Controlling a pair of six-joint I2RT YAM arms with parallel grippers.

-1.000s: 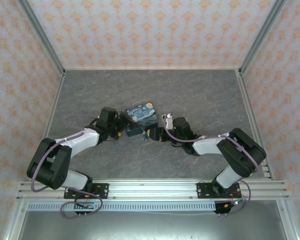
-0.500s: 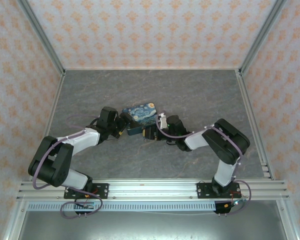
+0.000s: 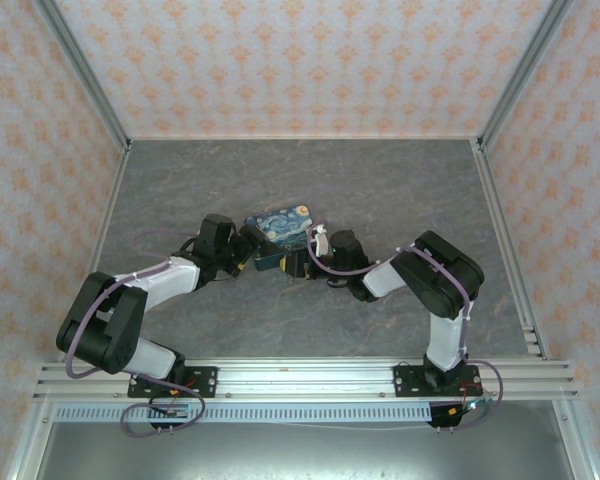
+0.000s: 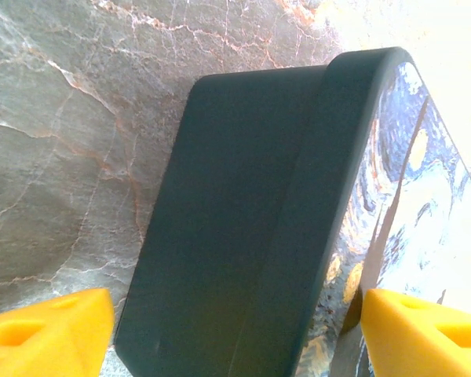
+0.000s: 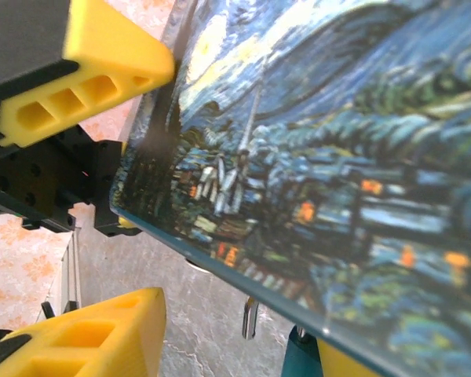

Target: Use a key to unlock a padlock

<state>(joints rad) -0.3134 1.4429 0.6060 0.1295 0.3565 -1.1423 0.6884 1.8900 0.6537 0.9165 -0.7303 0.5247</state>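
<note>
The painted tin (image 3: 280, 230) is clamped between the yellow fingers (image 4: 51, 330) of the left gripper (image 4: 235, 326). The right gripper (image 5: 165, 184) is spread wide around the tin's corner, with nothing gripped. Only a teal sliver of the padlock (image 5: 300, 363) is seen beneath the tin's edge, cut off by the frame. A thin metal loop (image 5: 250, 316) hangs just left of it. The key cannot be made out.

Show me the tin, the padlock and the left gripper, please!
tin (image 3: 281, 228): top view, on its painted lid.
padlock (image 5: 300, 364): right wrist view, on its teal body, bottom edge.
left gripper (image 4: 235, 334): left wrist view, midway between its yellow fingertips, astride the tin.
</note>
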